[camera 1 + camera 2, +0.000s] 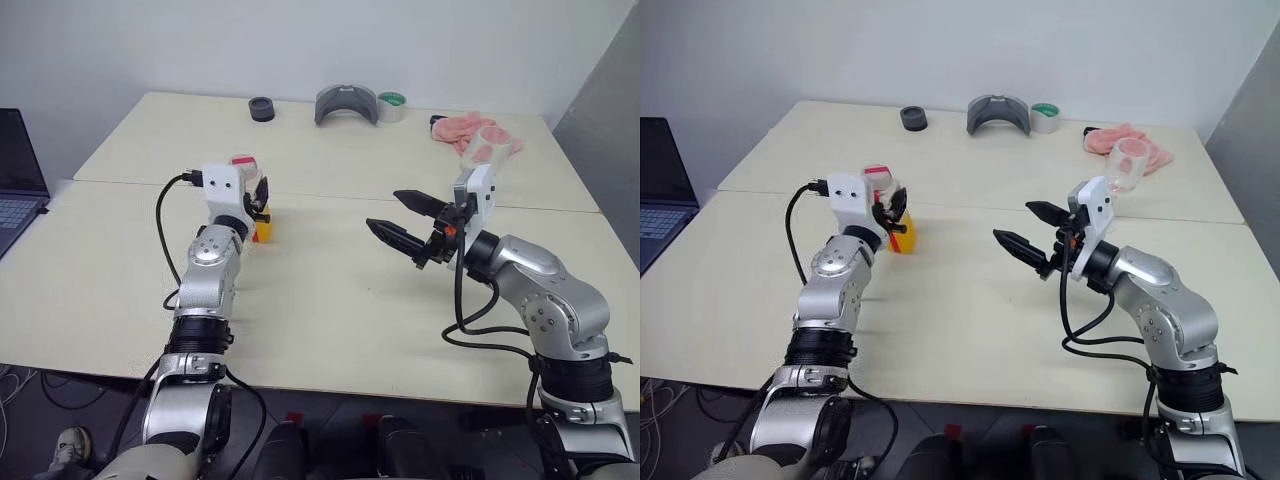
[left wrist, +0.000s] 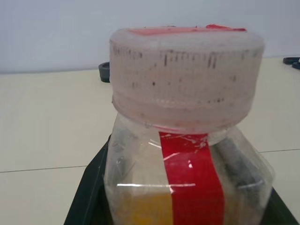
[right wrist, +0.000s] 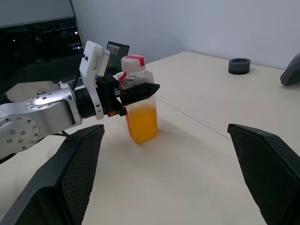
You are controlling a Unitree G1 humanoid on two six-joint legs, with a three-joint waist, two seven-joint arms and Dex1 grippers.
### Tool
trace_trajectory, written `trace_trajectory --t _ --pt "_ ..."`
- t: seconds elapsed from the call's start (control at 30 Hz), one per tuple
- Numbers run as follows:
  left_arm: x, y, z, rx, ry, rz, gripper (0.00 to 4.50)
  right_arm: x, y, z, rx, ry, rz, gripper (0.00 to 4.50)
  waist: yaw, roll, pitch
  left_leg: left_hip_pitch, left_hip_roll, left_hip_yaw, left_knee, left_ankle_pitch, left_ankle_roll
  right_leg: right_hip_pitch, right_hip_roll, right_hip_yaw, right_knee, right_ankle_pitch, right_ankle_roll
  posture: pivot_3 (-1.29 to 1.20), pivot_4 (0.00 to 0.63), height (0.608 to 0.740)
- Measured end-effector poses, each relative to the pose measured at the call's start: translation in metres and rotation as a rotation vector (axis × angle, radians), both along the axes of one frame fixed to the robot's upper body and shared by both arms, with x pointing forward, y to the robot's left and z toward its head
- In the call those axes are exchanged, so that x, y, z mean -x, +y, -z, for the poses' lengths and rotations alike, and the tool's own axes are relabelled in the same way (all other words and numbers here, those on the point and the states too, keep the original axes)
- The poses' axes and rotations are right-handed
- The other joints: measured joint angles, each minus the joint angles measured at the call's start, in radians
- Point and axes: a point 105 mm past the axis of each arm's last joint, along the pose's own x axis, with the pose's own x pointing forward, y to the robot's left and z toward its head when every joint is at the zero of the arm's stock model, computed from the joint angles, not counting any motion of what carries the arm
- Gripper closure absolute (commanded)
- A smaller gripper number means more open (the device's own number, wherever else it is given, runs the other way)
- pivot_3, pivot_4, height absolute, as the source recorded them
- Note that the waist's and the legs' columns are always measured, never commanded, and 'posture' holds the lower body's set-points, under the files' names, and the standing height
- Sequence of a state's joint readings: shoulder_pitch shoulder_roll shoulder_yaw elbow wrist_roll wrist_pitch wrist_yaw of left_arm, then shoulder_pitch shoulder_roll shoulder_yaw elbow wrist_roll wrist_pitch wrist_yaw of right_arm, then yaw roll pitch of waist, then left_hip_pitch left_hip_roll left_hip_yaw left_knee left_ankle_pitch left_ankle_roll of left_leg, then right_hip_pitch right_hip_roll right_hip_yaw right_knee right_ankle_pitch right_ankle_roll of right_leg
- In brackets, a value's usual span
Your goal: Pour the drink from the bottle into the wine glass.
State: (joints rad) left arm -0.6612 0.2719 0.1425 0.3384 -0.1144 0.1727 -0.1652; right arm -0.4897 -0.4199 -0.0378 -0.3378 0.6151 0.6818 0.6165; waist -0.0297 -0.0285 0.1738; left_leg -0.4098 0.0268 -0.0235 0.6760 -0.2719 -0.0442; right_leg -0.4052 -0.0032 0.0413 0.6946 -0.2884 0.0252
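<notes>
The bottle, clear plastic with a red-topped cap and a red strip on its label, stands upright on the table, left of centre. The orange drink fills its lower half. My left gripper is shut on the bottle just below the cap, with its black fingers on both sides. My right gripper hovers open and empty over the table's right half, pointing toward the bottle. The wine glass stands behind my right wrist, partly hidden by it, in front of a pink cloth.
At the table's far edge lie a black round lid, a grey curved object, a tape roll and the pink cloth. A laptop sits off the left side. A seam runs across the table.
</notes>
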Motion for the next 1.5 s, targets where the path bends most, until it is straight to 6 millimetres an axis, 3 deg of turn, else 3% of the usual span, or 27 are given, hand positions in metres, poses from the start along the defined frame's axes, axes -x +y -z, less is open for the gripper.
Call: trace_trajectory --t 0.23,0.5,0.73,1.2,1.5 --pt "0.007 -0.012 0.001 -0.017 0.012 0.03 2.72 -0.003 0.004 -0.011 0.013 -0.04 -0.02 0.0 0.0 0.0 0.0 0.0 0.0 0.0 0.0 0.0 0.0 0.0 0.0 0.0 0.0 0.0 0.0 0.0 0.15 0.74" --pt "0.013 -0.063 -0.002 -0.007 0.01 0.176 2.72 -0.012 0.028 -0.026 0.03 -0.071 -0.067 0.0 -0.002 0.0 0.0 0.0 0.0 0.0 0.0 0.0 0.0 0.0 0.0 0.001 0.001 0.0 0.0 0.0 0.15 0.74" --pt "0.023 -0.108 0.005 -0.131 0.01 0.361 2.72 -0.031 0.051 -0.037 -0.038 -0.025 -0.033 0.0 0.0 0.0 0.0 0.0 0.0 0.0 0.0 0.0 0.0 -0.001 0.0 0.001 0.001 0.0 0.0 0.0 0.15 0.74" --pt "0.027 -0.13 0.002 -0.082 -0.005 0.439 2.72 -0.06 0.048 -0.02 -0.044 0.047 0.114 0.0 0.0 0.0 0.0 -0.001 -0.001 0.0 0.0 0.0 0.0 -0.001 0.0 0.001 0.001 0.0 0.0 0.0 0.15 0.74" --pt "0.036 -0.136 -0.016 0.038 -0.013 0.531 2.72 -0.054 0.046 -0.026 -0.09 0.055 0.049 0.0 -0.001 0.0 0.0 -0.001 0.0 0.0 0.0 0.0 0.0 -0.002 0.0 0.001 0.001 0.0 0.0 0.0 0.15 0.74"
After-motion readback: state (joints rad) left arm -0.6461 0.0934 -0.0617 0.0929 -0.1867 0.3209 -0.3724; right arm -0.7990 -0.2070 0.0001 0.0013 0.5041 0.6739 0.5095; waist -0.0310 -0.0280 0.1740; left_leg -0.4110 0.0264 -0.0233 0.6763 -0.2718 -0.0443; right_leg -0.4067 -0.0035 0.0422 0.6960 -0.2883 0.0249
